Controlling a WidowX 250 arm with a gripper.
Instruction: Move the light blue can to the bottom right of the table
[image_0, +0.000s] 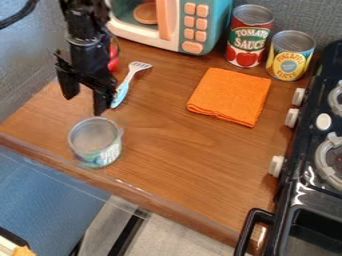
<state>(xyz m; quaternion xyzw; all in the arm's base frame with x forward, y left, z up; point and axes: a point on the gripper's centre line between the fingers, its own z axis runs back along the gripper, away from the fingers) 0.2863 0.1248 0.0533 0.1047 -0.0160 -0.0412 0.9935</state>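
At 8 o'clock, light-blue cylindrical tin can (100, 152): prob. light, stiff, slick; grip mid-sides. Black 2-finger gripper (85, 95) spread, empty.

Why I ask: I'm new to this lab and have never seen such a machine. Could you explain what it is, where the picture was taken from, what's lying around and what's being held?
The black machine at upper left is a robot arm. The part hanging down is its gripper, a two-fingered hand, standing open. The single picture comes from a fixed camera looking down at a slant.

On the wooden table you see a light blue can just below the gripper, a spatula, a folded orange cloth, a tomato sauce can and a yellow can. A toy microwave stands at the back, a toy stove at the right.

Nothing is held: the space between the fingers is empty.
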